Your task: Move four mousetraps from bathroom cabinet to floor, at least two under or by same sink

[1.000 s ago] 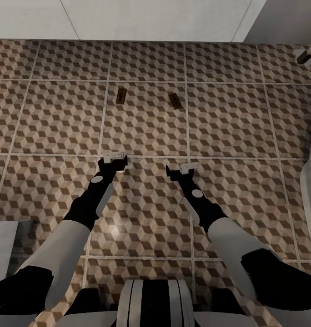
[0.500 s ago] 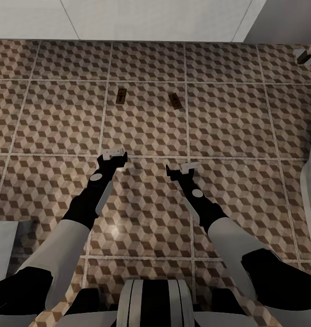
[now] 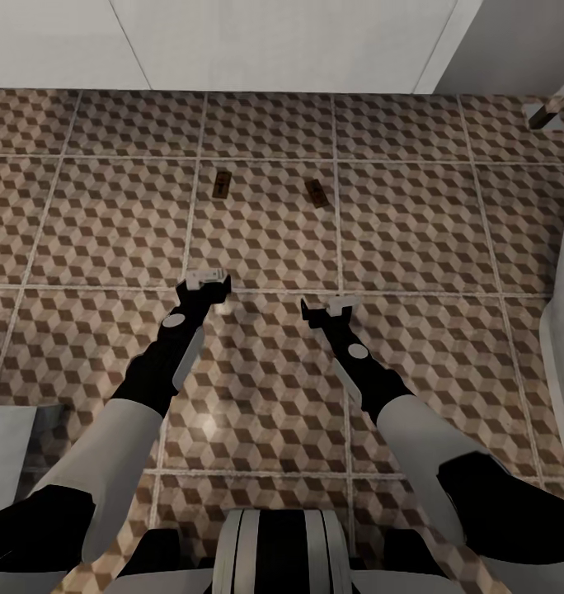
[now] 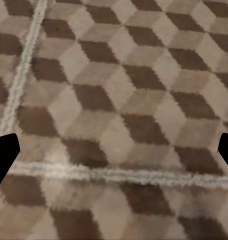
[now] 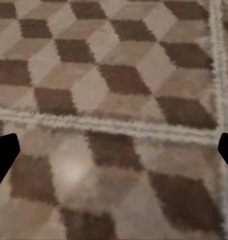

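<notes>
Mousetraps on the floor: two mousetraps lie flat on the bathroom floor (image 3: 447, 231), the left mousetrap (image 3: 222, 183) and the right mousetrap (image 3: 316, 193), near each other on the same large tile, a short way out from the white wall (image 3: 257, 41)
Other two traps: not among what the pictures show; the robot's own views cannot place them
Left gripper (image 3: 204, 283): held low over the tiles, jaws spread wide, nothing between them; in its wrist view the two dark fingertips (image 4: 5, 156) sit at the far edges with bare cube-pattern tile between
Right gripper (image 3: 332, 308): likewise parted wide and empty, hanging over a grout line, well short of the right mousetrap
Step in hand: judged as the gap between deliveries, with both pincers free and two traps already set down
Sink condition: no basin is clear in these views, so whether the two traps lie beside it cannot be told
Next move calls for: likely turning the base away toward the cabinet, opening the right drawer and taking the remaining traps with a fine pinch on their thin boards
Risk: the wheels running over the small traps while turning
</notes>
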`<state>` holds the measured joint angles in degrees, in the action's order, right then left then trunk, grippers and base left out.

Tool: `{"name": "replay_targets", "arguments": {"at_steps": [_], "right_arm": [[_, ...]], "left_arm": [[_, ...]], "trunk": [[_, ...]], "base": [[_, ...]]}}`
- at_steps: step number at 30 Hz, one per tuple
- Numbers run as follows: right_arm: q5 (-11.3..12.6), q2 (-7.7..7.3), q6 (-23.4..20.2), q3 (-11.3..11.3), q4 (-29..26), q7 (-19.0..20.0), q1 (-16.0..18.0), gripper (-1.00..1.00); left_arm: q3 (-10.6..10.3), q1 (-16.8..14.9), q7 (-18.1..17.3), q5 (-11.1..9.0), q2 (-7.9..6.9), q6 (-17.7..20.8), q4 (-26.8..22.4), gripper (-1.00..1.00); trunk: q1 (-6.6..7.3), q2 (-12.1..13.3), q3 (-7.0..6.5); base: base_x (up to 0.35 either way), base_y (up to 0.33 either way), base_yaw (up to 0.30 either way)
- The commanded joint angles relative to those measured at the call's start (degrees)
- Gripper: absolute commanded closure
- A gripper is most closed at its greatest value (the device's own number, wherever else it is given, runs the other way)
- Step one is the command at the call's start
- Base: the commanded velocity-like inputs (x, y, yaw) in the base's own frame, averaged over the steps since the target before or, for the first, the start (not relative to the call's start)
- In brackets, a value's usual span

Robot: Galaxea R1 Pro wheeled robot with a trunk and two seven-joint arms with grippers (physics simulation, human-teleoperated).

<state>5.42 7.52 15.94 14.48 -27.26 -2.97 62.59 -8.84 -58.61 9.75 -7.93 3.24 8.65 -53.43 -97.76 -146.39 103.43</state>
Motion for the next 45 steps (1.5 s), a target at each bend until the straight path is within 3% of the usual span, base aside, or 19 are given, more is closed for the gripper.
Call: {"name": "replay_targets", "arguments": {"at_steps": [1,45], "right_arm": [[0.6,-0.05,0.2,0.5,0.1,-0.3,0.0,-1.0],[0.5,-0.35,0.2,0.4,0.0,-0.4,-0.2,-1.0]], "left_arm": [[-0.2,0.0,0.4,-0.6,-0.05,0.3,-0.1,-1.0],[-0.2,0.9,0.4,-0.6,-0.08,0.6,0.2,-1.0]], "trunk": [[0.03,0.0,-0.2],[1.16,0.6,-9.95]], "base": [[0.0,0.0,0.0],[0.0,0.0,0.0]]}}
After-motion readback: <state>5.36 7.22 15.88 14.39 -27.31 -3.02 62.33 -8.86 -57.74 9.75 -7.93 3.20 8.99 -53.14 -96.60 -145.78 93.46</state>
